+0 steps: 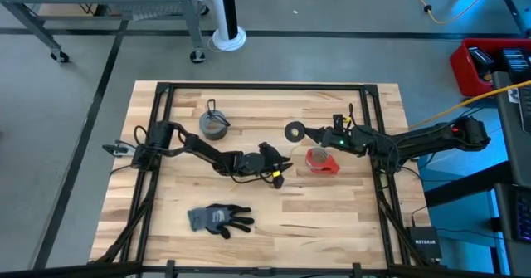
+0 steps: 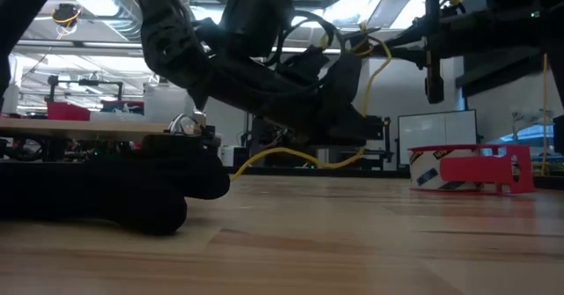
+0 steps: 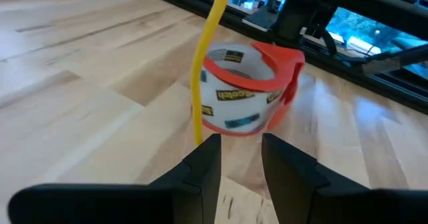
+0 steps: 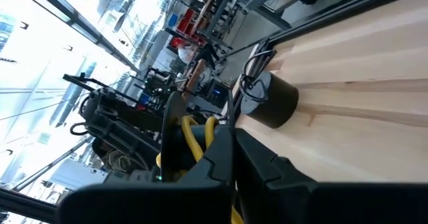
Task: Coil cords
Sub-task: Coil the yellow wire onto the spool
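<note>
From above, we are reaching our left gripper [image 1: 280, 172] toward the desk's [image 1: 332, 228] centre. The yellow cord [image 1: 275, 175] is showing only as a short bit at that gripper, just at nine o'clock of the red tape [image 1: 322, 162]. Our right gripper [image 1: 309, 132] is holding up a black disc [image 1: 294, 132], at twelve o'clock of the red tape. A grey roll [image 1: 215, 124] and a glove [image 1: 219, 219] are lying well apart.

At desk level, the cord [image 2: 300, 157] is sagging in a low arc under the arm, then climbing steeply; its long axis is running mostly upright there.

In the left wrist view, the cord [image 3: 202, 70] is running nearly straight up from behind the left one of our fingers [image 3: 206, 167], which are sitting slightly parted. We cannot tell whether they are pinching it. The tape [image 3: 244, 93] is lying just beyond, so a pull could drag the cord across it and shift it.

In the right wrist view, our fingers [image 4: 231, 160] are clenched together, with yellow cord [image 4: 194, 140] looped behind them.
</note>
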Robot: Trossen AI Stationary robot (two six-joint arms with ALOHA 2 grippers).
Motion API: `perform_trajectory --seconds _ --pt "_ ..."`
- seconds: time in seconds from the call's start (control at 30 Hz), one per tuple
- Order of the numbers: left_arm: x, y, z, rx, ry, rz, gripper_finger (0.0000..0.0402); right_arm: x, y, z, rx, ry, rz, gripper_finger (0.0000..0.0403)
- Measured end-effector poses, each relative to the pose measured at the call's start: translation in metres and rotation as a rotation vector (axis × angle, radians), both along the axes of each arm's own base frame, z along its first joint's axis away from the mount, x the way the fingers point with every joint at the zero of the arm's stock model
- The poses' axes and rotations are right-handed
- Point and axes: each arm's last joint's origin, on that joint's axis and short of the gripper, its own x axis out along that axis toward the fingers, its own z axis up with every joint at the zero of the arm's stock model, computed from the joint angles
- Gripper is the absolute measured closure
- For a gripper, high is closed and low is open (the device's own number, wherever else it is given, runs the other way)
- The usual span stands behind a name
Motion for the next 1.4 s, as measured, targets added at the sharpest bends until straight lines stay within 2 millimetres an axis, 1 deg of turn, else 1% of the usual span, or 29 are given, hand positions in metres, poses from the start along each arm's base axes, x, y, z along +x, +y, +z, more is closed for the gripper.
perform_trajectory --seconds 0.43,0.8,1.0,1.23,1.3,1.4 --pt "-0.001 0.005 0.002 0.056 0.003 0.118 0.0302 0.000 0.000 0.000 0.000 0.001 0.001 0.0398" --pt "-0.001 0.004 0.002 0.050 0.006 0.095 0.0302 0.000 0.000 0.001 -0.001 -0.008 0.002 0.0398" --pt "-0.001 0.012 0.002 0.049 0.007 0.112 0.0302 0.000 0.000 0.005 -0.002 -0.054 0.014 0.0398" --pt "0.000 0.018 0.002 0.046 0.006 0.127 0.0302 0.000 0.001 0.005 -0.001 -0.055 0.027 0.0398" --pt "0.000 0.018 0.002 0.048 0.007 0.127 0.0308 0.000 0.001 0.005 0.000 -0.055 0.027 0.0398" --pt "0.000 0.018 0.002 0.048 0.007 0.126 0.0328 0.000 0.001 0.005 0.001 -0.055 0.027 0.0398"
